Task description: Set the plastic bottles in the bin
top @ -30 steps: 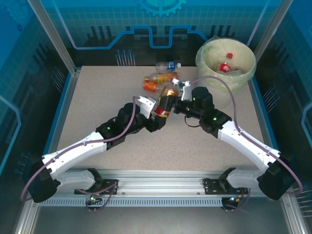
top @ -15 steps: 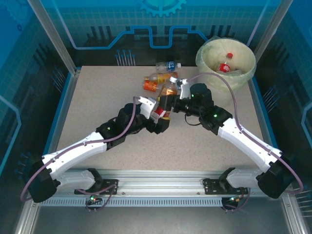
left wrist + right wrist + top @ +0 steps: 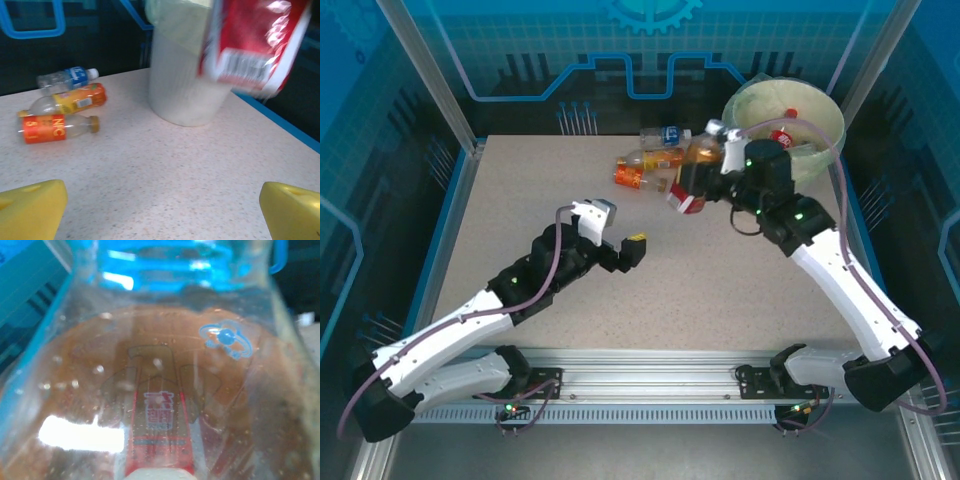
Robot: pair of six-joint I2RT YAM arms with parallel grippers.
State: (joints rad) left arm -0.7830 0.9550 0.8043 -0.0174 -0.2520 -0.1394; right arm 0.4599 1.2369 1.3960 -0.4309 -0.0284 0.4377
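Note:
An amber plastic bottle with a red label (image 3: pixel 692 172) hangs in the air just left of the bin (image 3: pixel 820 160), with my right gripper (image 3: pixel 708 160) shut on it. Seen from the right wrist, this bottle (image 3: pixel 160 390) sits right against the lens. In the left wrist view its red label (image 3: pixel 255 45) shows in front of the cream bin (image 3: pixel 185 95). My left gripper (image 3: pixel 617 227) stands open over bare table, its yellow fingertips (image 3: pixel 30 207) wide apart. Three bottles lie at the back: blue-labelled (image 3: pixel 665 134), orange-labelled (image 3: pixel 658 158) and red-orange (image 3: pixel 632 178). A red-labelled bottle (image 3: pixel 782 136) lies inside the bin.
Blue walls and a raised blue rim (image 3: pixel 455 215) surround the speckled table (image 3: pixel 720 290). The three lying bottles (image 3: pixel 60 105) are grouped left of the bin, beyond my left gripper.
My left gripper opened, let go of the amber bottle and drew back to the left. The right gripper closed on the bottle and carried it up and right, toward the bin.

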